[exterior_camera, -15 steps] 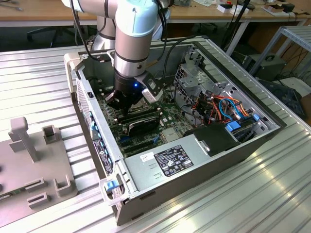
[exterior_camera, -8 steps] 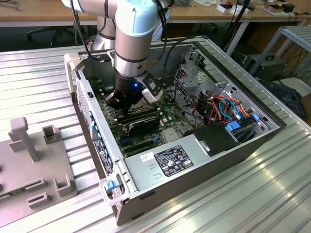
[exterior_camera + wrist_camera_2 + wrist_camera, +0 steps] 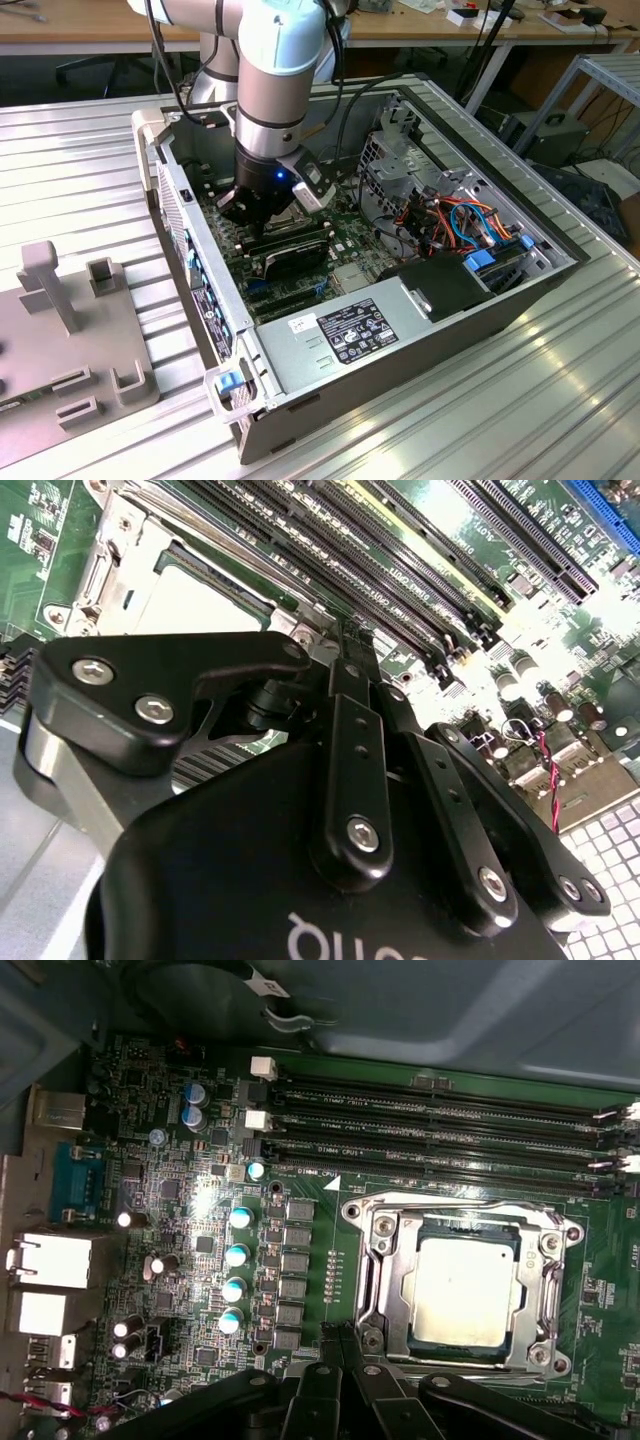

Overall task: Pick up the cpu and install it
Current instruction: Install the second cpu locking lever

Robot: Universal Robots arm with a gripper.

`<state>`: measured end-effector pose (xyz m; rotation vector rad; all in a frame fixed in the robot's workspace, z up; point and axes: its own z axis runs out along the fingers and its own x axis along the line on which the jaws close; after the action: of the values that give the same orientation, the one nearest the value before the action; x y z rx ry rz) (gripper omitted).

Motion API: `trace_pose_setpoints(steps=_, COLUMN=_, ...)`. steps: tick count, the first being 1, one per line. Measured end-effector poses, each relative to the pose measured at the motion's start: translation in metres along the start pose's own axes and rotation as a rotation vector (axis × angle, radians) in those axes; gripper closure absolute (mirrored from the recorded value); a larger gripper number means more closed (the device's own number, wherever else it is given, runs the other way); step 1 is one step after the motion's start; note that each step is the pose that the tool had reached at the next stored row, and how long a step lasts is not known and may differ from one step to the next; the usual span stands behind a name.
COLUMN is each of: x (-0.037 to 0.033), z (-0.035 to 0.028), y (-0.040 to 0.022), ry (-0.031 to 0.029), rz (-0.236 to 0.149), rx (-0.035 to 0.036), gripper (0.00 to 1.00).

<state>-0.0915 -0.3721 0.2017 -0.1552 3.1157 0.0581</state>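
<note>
1. Gripper, black and mounted on the pale-blue arm, hangs low inside the open computer case, over the green board near the case's rear wall; its fingers are closed.
2. At the socket, the cpu lies flat inside the metal frame, close to the board edge that carries the long memory slots.
3. Doing this step well likely means coming straight down, square to the frame, with light pressure only; a tilted or sliding chip could bend the socket contacts.
4. Seen in the first wrist view, the cpu is a small square with a dull silver-grey top, glare washing its middle, and a darker rim around it.
5. It sits level, its sides parallel to the frame.
</note>
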Motion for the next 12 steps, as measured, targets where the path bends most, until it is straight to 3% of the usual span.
trace_pose_setpoints(steps=9, x=-0.0003, z=-0.0003, y=-0.0028, ry=-0.0001, rz=0.0, rx=0.0, gripper=0.89)
trace_pose_setpoints(steps=12, x=-0.0005, z=-0.0046, y=-0.0026, ry=-0.0002, rz=0.0, rx=-0.0002, gripper=0.89)
